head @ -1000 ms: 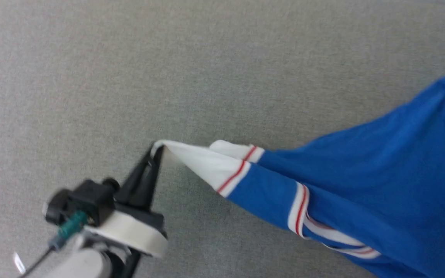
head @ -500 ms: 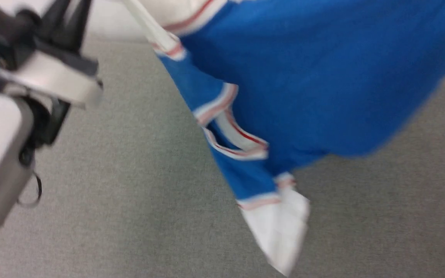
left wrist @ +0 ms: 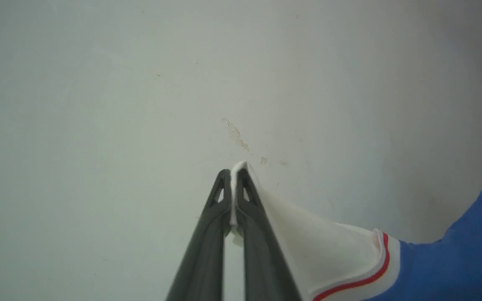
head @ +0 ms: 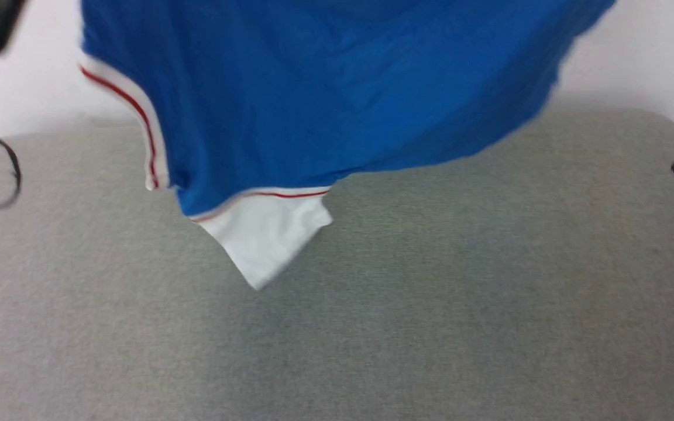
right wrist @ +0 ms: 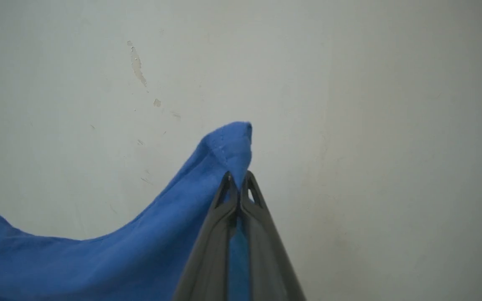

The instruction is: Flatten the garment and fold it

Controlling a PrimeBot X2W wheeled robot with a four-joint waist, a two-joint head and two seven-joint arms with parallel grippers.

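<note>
The garment (head: 325, 88) hangs in the air above the grey tabletop (head: 460, 327), one white sleeve dangling. The left gripper (left wrist: 233, 173) is pinched on a white sleeve tip, the right gripper (right wrist: 238, 177) on a blue corner (hem, probably). Light, limp cloth; corners look the sensible holds.

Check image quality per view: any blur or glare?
Head view: motion blur, garment edges and grey surface smeared. Left wrist view: sharp, left gripper crisp on the white sleeve. Right wrist view: sharp, right gripper crisp too. Flat light, no glare anywhere.
</note>
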